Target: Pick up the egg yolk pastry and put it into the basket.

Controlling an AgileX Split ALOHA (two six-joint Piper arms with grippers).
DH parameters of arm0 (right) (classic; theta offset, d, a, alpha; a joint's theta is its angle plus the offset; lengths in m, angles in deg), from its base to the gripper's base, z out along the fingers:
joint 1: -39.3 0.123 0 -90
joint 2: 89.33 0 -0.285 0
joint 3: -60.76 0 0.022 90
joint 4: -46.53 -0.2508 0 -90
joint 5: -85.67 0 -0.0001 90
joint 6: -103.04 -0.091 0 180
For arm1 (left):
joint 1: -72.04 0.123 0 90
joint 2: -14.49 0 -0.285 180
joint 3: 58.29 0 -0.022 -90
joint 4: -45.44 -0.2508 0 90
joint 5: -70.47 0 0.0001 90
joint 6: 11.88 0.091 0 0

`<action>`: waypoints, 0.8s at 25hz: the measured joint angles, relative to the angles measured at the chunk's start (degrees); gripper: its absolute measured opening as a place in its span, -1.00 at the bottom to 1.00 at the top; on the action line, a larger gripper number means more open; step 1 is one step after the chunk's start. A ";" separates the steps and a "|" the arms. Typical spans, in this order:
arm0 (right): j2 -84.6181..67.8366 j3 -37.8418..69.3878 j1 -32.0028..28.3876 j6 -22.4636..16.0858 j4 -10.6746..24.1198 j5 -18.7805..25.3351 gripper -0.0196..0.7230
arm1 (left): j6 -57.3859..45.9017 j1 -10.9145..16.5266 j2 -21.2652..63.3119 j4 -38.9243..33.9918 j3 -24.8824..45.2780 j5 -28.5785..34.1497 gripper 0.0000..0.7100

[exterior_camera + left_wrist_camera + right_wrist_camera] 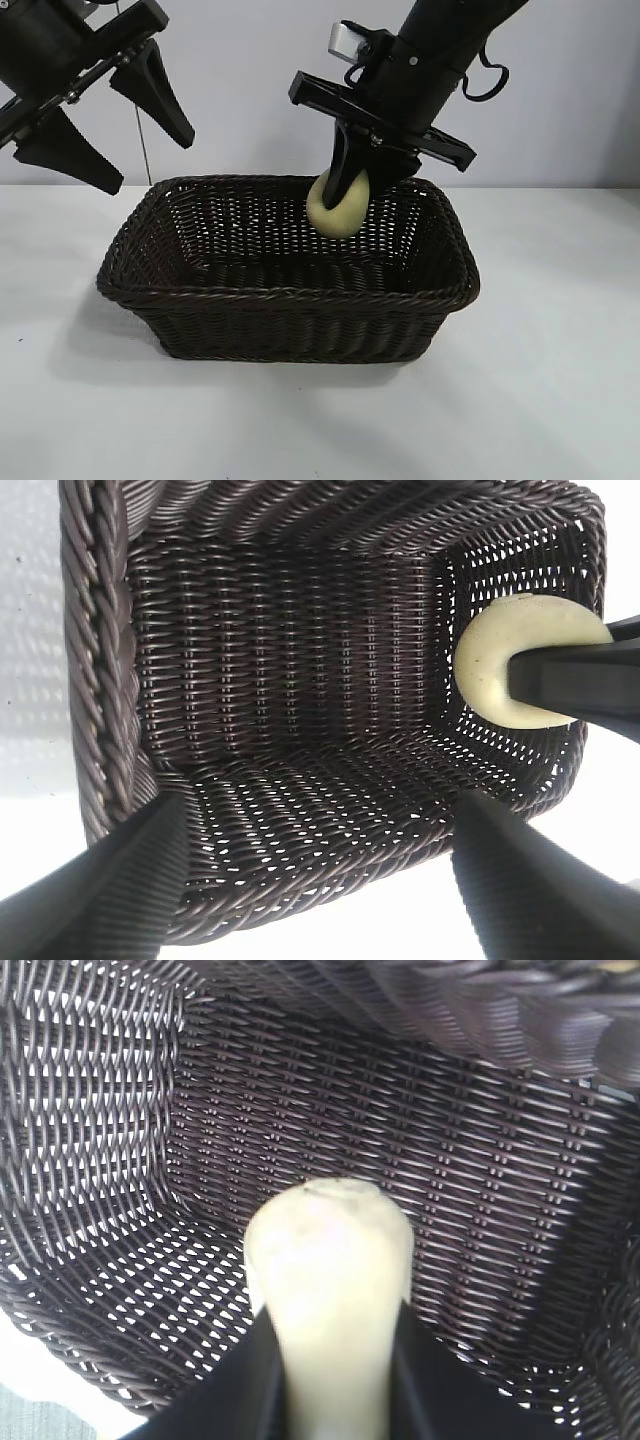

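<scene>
1. The table (560,380) is white and carries the basket (290,320), a dark woven one with a braided rim, sitting between the two arms.
2. The right gripper (345,190) reaches down over the basket's far right part, its fingers (240,1390) pressed against both sides of the egg yolk pastry (337,208), which looks squeezed narrow between them in the right wrist view.
3. The left gripper (105,125) hangs above the basket's left end with its jaws spread wide and nothing between them; it appears idle.
4. The pastry is inside the rim but above the woven floor, near the far wall.
5. To finish well, the right gripper should likely part its jaws fully while staying still, then rise straight up, so the soft pastry drops short and is not dragged against the wall.
</scene>
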State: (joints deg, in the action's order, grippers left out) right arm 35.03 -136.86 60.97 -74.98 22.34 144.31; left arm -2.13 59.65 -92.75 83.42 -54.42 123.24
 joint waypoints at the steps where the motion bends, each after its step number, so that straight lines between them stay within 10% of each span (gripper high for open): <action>1: 0.00 0.00 0.00 0.00 0.00 0.01 0.26 | 0.00 0.00 0.00 0.00 0.00 0.00 0.51; 20: 0.00 -2.22 0.00 0.00 0.17 3.99 0.39 | 0.24 0.00 0.00 0.00 0.00 0.19 0.51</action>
State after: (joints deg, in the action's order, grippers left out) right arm 35.03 -139.08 60.97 -74.98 22.51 148.30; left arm -1.89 59.65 -92.75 83.42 -54.42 123.43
